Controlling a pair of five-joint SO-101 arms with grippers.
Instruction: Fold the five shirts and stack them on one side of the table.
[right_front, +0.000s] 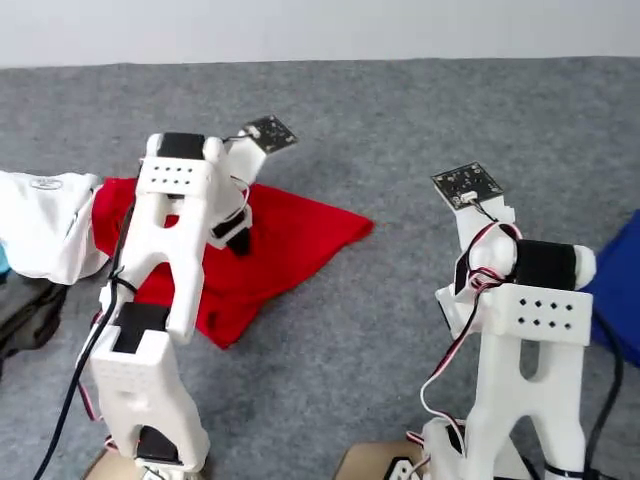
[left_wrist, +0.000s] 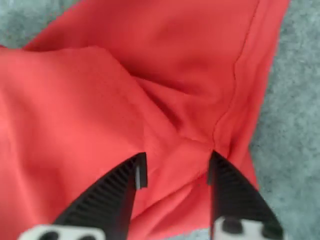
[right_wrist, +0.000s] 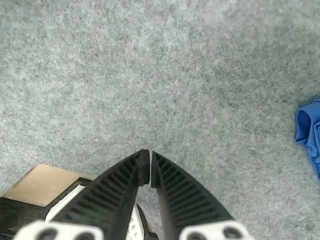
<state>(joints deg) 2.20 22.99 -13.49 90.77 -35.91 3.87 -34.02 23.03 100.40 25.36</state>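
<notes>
Items, left to right across the grey table (right_front: 400, 150):

1. White shirt (right_front: 40, 225): is lying bunched at the left edge, unfolded, its right side touching the red shirt.
2. Dark cloth (right_front: 25, 310): is lying just below the white shirt at the table's edge. Whether it is a shirt cannot be told.
3. Red shirt (right_front: 290, 245): is lying left of centre, spread but creased, with one corner pointing right and no neat fold in it yet.
4. Left claw (left_wrist: 177, 167): is hanging close over the red shirt with its jaws spread and nothing between them. It is straddling a raised crease beside a seam.
5. Right claw (right_wrist: 150, 167): is hanging over bare table right of centre, jaws pressed together, gripping nothing.
6. Blue shirt (right_front: 618, 290): is lying at the right edge, just beside the right arm, partly out of frame.

Risk notes:
- Closing on the crease is likely to pinch several layers at once, so a lift would be hauling the shirt up as a lump rather than turning one flap.
- Pulling the red shirt leftward could be dragging the white shirt with it, since the two are touching.
- With only one claw on the cloth, the far side is free to be sliding.
</notes>
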